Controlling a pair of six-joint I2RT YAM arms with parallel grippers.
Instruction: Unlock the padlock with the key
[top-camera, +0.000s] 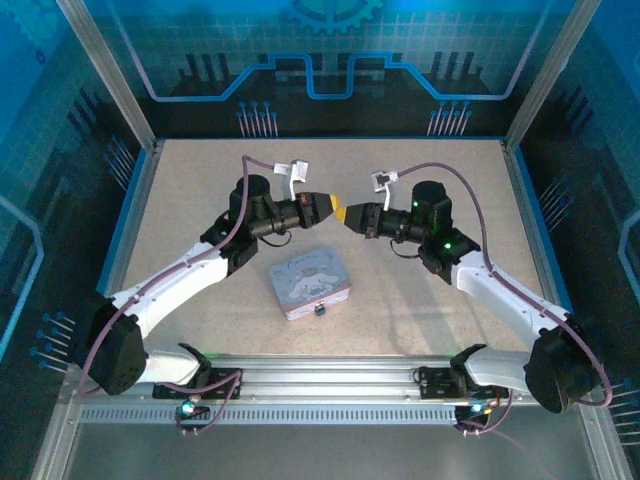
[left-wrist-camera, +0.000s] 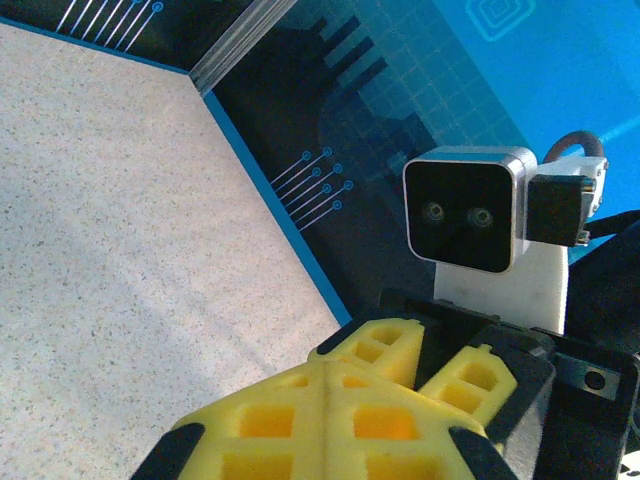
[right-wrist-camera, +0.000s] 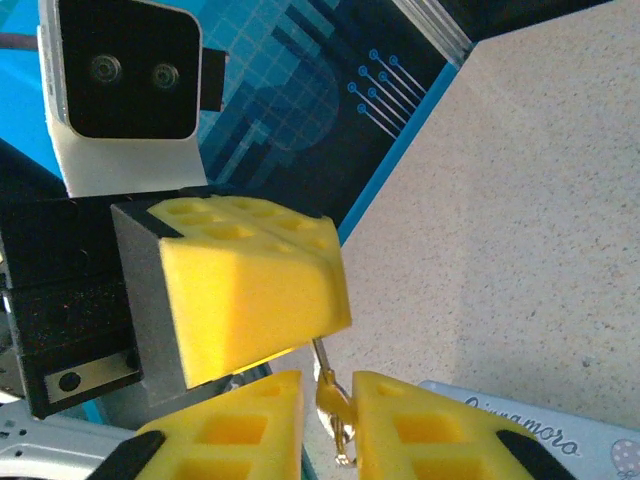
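Closest thing in the right wrist view is the right tool (right-wrist-camera: 328, 388) itself: its two yellow foam fingers (right-wrist-camera: 240, 425) sit at the bottom of the shot, parted, with the key (right-wrist-camera: 335, 405) hanging in the gap between them. There's visible daylight on one side of the key, so that tool looks released rather than biting down

Just above it the left tool (right-wrist-camera: 322, 292) comes in tip to tip. Its fingers are pressed together – the left wrist view shows them meeting along a single seam – and the key's thin shaft runs up into its tip, so it looks clenched on the key

From overhead, both arms meet nose to nose above the middle of the speckled table (top-camera: 200, 180), well off the surface. Nearer the arm bases a pastel tin (top-camera: 311, 281) with a cartoon print lies flat, and the padlock (top-camera: 320, 309) is a tiny dark blob right at the tin's near edge – too small to tell whether the shackle is closed
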